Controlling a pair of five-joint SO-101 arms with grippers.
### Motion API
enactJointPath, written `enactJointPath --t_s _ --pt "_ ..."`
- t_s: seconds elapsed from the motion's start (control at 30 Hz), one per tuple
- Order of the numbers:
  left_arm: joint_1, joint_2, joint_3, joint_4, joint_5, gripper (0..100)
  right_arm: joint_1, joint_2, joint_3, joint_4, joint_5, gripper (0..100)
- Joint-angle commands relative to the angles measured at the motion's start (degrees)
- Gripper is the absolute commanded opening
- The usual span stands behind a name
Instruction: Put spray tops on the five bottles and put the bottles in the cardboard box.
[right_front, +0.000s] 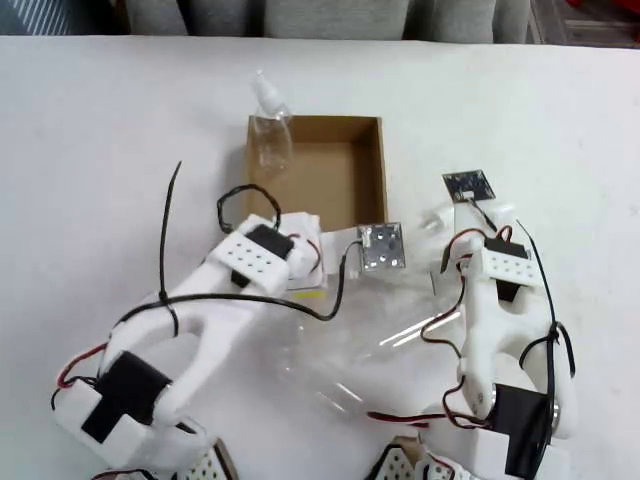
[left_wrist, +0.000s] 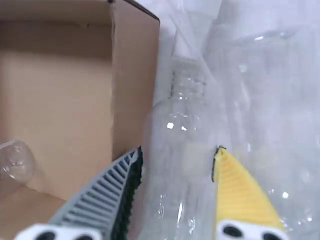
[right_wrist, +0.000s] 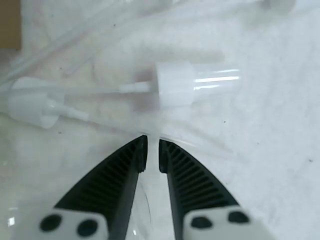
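Note:
The cardboard box (right_front: 330, 175) lies open in the middle of the table, and one clear bottle with a spray top (right_front: 270, 125) leans in its far left corner. My left gripper (left_wrist: 177, 162) sits at the box's front edge (left_wrist: 132, 75). Its grey and yellow fingers (left_wrist: 235, 190) are shut on a clear bottle (left_wrist: 182, 125) whose neck is open with no top. My right gripper (right_wrist: 152, 155) is shut over the table, its tips at a thin clear tube. Just beyond it lie a white spray top with a clear cap (right_wrist: 175, 84) and a second spray top (right_wrist: 32, 102).
More clear bottles (right_front: 340, 350) lie on the white table between the two arms. Black cables (right_front: 300, 305) trail from the left arm across them. A loose black cable tie (right_front: 168, 230) stands by the left arm. Small camera boards (right_front: 468, 185) stick out beside each wrist.

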Motion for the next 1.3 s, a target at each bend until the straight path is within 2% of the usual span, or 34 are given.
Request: enactJointPath --t_s 0.0,0.3,0.57,0.67,0.87,1.1,1.27 --pt "0.75 -0.13 -1.14 3.87 -0.79 22 0.4 -1.45 -0.26 -0.92 1.76 1.8" --pt "3.65 -1.71 4.92 4.4 -0.79 22 -0.22 -1.45 -0.26 -0.92 1.93 1.8" --pt "3.56 -18.33 14.95 3.87 -0.44 23 -0.04 -1.45 -0.26 -0.92 1.76 1.8" --pt "3.47 -20.79 15.82 3.87 -0.26 23 -0.04 -1.45 -0.26 -0.92 1.76 1.8" --pt "3.38 -17.27 14.24 0.62 -0.26 23 -0.04 -1.45 -0.26 -0.92 1.76 1.8" --pt "2.51 -11.65 2.11 8.53 -0.26 32 -0.13 -1.45 -0.26 -0.92 1.76 1.8" --pt "2.59 -6.37 -1.58 8.7 -0.62 32 -0.13 -1.45 -0.26 -1.01 1.76 1.8"
